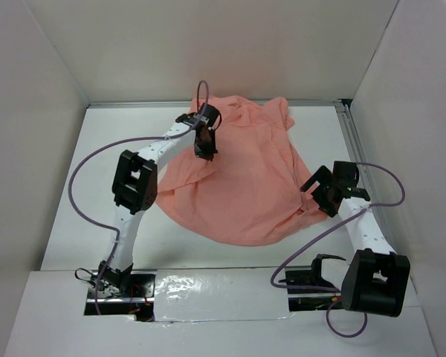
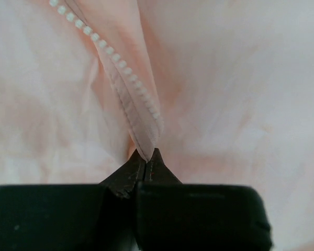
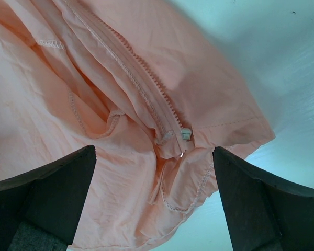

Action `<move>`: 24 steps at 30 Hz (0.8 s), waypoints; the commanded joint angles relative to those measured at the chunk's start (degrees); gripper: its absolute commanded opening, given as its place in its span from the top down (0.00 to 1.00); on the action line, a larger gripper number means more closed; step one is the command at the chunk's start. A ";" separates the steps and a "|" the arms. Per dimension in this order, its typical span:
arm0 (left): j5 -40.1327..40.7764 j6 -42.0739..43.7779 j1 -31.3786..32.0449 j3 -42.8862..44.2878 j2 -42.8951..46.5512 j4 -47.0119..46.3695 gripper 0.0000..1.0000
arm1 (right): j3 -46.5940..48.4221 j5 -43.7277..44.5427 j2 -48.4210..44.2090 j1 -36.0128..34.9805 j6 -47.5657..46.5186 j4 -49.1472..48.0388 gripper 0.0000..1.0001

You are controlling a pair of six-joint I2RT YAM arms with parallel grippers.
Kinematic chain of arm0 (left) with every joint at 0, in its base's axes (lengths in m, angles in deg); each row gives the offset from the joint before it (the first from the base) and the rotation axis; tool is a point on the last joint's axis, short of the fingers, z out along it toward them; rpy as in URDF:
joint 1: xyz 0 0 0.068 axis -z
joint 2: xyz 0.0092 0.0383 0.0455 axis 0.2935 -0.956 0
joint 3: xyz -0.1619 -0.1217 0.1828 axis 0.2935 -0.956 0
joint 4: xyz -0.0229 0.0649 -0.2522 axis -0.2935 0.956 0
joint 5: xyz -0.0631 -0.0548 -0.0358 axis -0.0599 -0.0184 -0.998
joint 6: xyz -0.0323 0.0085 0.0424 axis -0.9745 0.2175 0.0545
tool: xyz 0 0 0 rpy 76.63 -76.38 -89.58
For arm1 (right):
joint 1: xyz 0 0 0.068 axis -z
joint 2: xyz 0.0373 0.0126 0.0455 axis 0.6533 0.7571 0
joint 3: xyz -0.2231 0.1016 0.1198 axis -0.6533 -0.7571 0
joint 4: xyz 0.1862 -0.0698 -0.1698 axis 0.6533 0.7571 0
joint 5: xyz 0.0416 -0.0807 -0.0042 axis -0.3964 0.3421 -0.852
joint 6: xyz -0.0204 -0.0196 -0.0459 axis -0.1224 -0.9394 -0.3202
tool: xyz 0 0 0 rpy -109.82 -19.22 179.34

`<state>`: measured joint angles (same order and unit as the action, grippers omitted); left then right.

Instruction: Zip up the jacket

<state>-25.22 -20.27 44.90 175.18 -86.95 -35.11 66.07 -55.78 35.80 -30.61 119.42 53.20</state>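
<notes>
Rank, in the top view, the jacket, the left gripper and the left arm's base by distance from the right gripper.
1. jacket: its right edge lies just by the right gripper.
2. left gripper: across the jacket, far left.
3. left arm's base: near-left table edge.

Left arm (image 1: 134, 182): base at near-left, elbow up, forearm reaching far and right, wrist bent so the left claw (image 1: 207, 145) points down. In the left wrist view its fingers (image 2: 123, 180) are pressed tip to tip, pinching a fold of the jacket (image 2: 146, 136). Right arm (image 1: 368, 234): base at near-right, elbow block low beside it, forearm angled far and left. Right claw (image 1: 317, 190) faces left, and its fingers (image 3: 47, 193) are spread wide with nothing between them.
</notes>
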 commanded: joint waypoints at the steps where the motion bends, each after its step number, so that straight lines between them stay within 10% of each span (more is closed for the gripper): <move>1: -1.82 3.13 -1.20 -1.30 10.97 -0.12 1.00 | -0.08 -0.47 -2.05 0.46 -0.57 -1.99 0.00; 8: -2.72 7.35 1.51 -5.44 21.35 -0.13 1.00 | 0.18 -0.29 -4.16 0.55 -0.49 0.20 0.00; 20: -17.65 4.39 28.40 -23.37 23.05 -5.59 1.00 | 0.01 -4.86 -12.33 4.06 0.22 4.86 0.00; 24: -19.15 1.21 28.15 -24.78 19.95 -5.14 0.50 | -0.08 -4.08 -12.86 4.59 -0.83 6.01 0.00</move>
<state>-41.50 -15.48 75.33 150.66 -66.12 -40.53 66.03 -59.72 24.02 -26.66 119.64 57.15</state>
